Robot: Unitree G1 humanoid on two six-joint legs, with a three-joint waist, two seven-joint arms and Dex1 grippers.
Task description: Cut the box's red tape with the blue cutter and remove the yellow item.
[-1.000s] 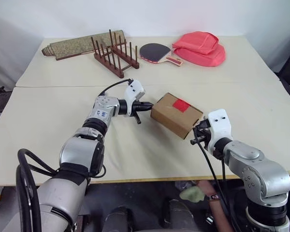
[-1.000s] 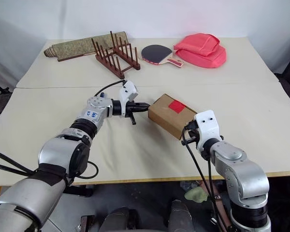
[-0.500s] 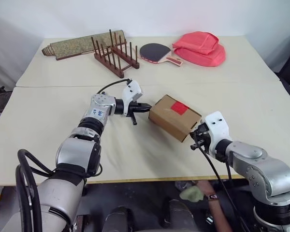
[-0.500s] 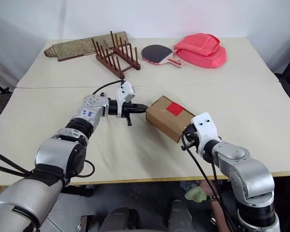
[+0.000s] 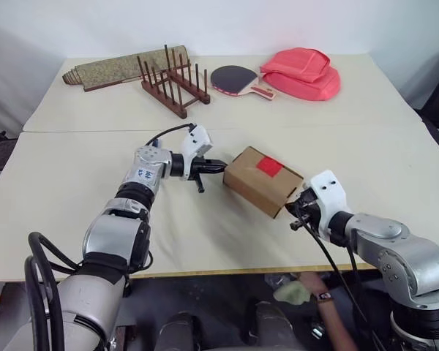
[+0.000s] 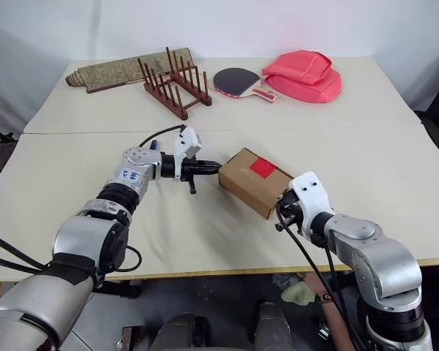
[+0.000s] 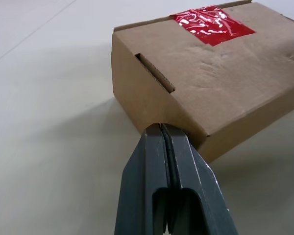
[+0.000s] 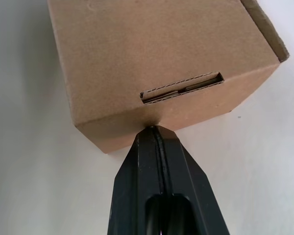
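Observation:
The box (image 5: 262,183), brown cardboard, lies at an angle in the middle of the table, with the red tape (image 5: 269,166) as a square patch on its top. My left gripper (image 5: 221,167) is shut and empty, and its tip touches the box's left end (image 7: 152,98) low down. My right gripper (image 5: 295,211) is also shut and empty. Its tip (image 8: 154,129) presses against the box's near right end, just below a tab slot (image 8: 182,87). The blue cutter is partly in view just behind my left wrist, and the yellow item is hidden.
At the back of the table stand a wooden rack (image 5: 174,86), a rolled mat (image 5: 117,67), a table-tennis paddle (image 5: 238,79) and a red fabric bag (image 5: 301,73). A person's hand (image 5: 311,287) shows below the table's front edge.
The box has slid and turned a little toward the near left between the two tips. My left gripper drew back slightly with it, and my right wrist turned while staying at the box's end.

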